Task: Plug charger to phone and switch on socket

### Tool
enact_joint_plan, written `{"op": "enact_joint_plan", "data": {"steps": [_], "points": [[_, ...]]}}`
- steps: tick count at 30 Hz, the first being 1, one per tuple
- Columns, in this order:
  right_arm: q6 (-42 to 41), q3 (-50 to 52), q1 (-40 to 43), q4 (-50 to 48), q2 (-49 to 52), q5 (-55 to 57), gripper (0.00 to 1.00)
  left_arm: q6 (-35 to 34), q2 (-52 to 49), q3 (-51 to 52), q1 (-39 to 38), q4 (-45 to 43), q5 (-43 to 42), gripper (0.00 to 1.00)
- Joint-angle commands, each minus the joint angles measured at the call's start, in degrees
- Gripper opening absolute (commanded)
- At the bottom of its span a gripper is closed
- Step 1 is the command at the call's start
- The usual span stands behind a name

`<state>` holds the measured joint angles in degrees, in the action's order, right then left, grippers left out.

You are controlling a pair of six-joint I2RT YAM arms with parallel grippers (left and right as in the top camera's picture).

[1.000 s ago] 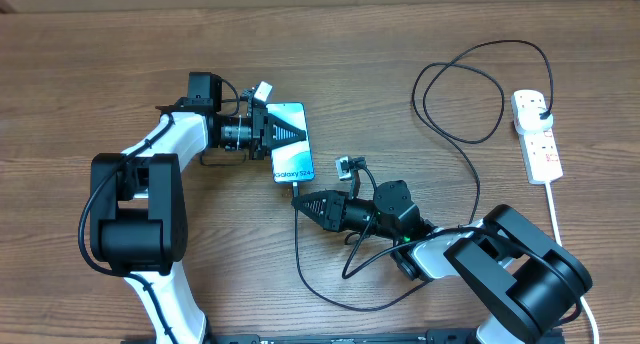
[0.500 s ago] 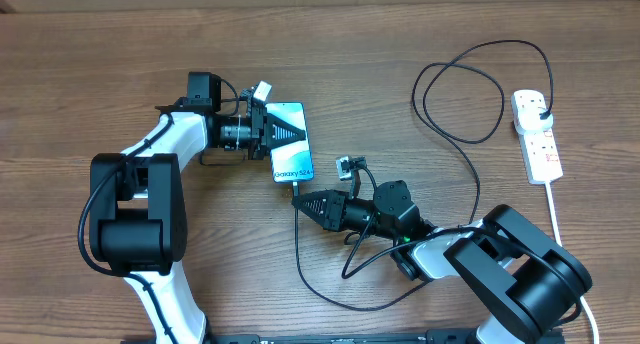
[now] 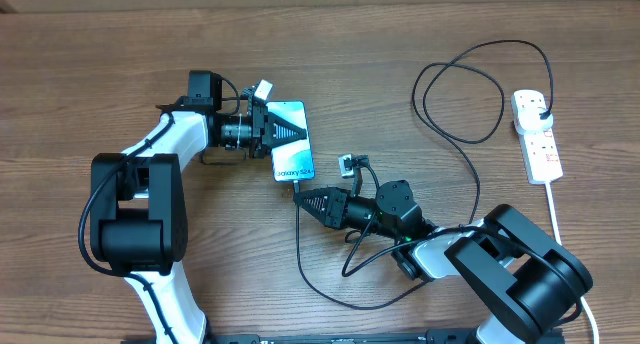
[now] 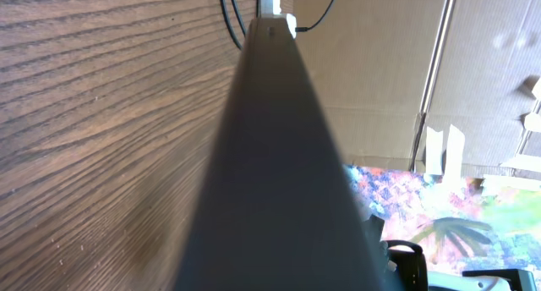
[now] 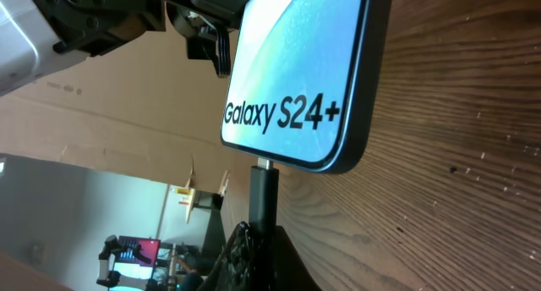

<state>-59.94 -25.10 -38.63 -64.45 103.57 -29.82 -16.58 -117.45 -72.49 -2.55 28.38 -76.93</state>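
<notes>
Connector insertion at the lower edge of the phone (image 3: 293, 164), with both arms engaged.

Nearest the robot's base, just below the phone, the right fingers (image 3: 308, 199) are clenched on the connector end of the charger (image 3: 297, 246), aligned with the port so that the push runs along the phone's length. In the right wrist view the connector (image 5: 264, 194) meets the port, but a sliver of metal tip shows, so seating is probably incomplete. Over the phone's upper half, the left fingers (image 3: 295, 132) are closed on it, holding the phone up off the desk (image 3: 400, 44) so it does not slide. Well to the right of the phone and farther back, the cable loops to its plug in the socket (image 3: 540, 144). The switch position is too small to read.
</notes>
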Motion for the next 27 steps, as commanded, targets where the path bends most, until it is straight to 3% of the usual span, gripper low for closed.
{"op": "enact_joint_plan", "data": {"steps": [1,7,10,16,23,27], "points": [[-0.31,-0.39,1.2,-0.55,-0.31,6.56,0.04,0.24,-0.02,-0.92,-0.92,0.33,-2.86,0.04],[-1.09,-6.21,1.2,8.11,-0.31,4.98,0.04,0.22,-0.02,-0.92,-1.95,0.31,-2.86,0.04],[3.26,-10.19,1.31,11.3,-0.31,3.28,0.04,0.22,-0.02,-0.92,-2.29,0.33,-2.86,0.04],[4.28,-12.92,2.58,10.69,-0.39,2.89,0.04,0.24,-0.02,-0.92,-2.36,0.33,-2.86,0.04],[4.31,-12.9,6.75,9.25,-0.83,-10.4,0.04,0.26,-0.02,-0.92,-2.36,0.31,-2.84,0.04],[4.04,-12.9,8.57,9.27,-1.75,-10.91,0.04,0.24,-0.02,-0.92,-2.36,0.33,-2.86,0.04]]}}
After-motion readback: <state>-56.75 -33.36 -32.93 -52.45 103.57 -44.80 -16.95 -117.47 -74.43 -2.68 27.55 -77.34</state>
